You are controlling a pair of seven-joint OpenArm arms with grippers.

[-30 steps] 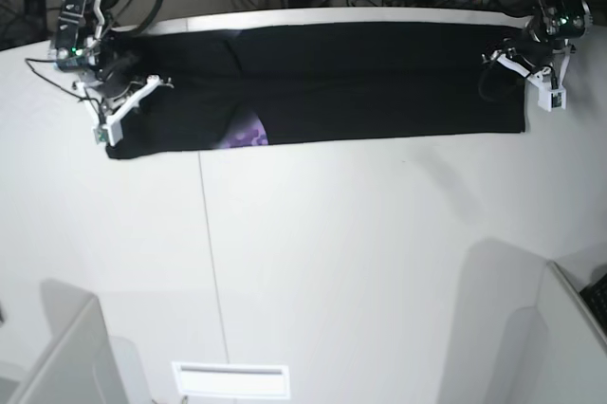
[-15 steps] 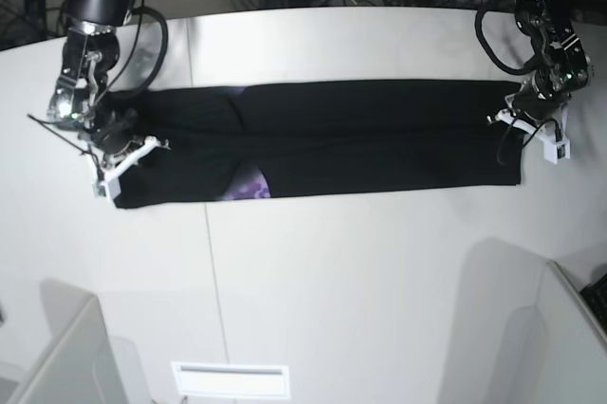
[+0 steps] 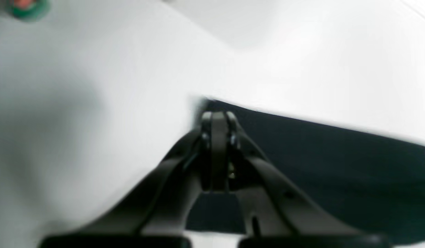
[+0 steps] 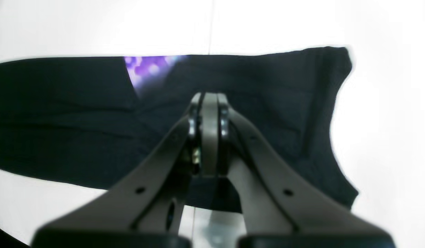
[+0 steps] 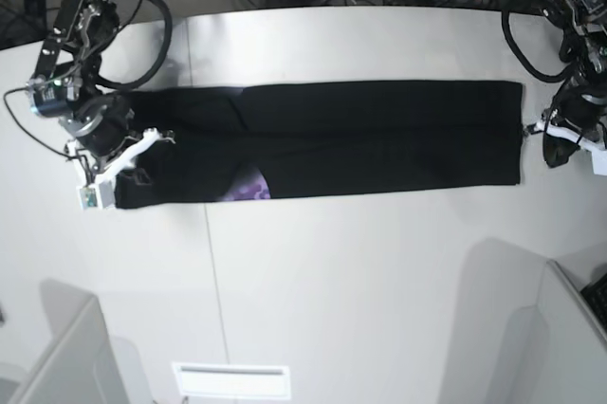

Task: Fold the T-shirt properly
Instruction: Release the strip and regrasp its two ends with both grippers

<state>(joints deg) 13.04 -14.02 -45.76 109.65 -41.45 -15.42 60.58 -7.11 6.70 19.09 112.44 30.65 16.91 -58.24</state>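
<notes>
T-shirt (image 5: 379, 138) lies as a long black band on the worktop (image 5: 379, 281) between the two grippers, the left gripper (image 3: 216, 119) and right gripper (image 4: 208, 100) both pressed together and empty, so the next fold wants matched corner pinches.

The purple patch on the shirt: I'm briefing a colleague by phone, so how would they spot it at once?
Start from the white table and the long black band of the T-shirt lying across it. Follow the band's near edge toward the right gripper. The purple patch peeks out there, the only colour on otherwise plain black cloth.
</notes>
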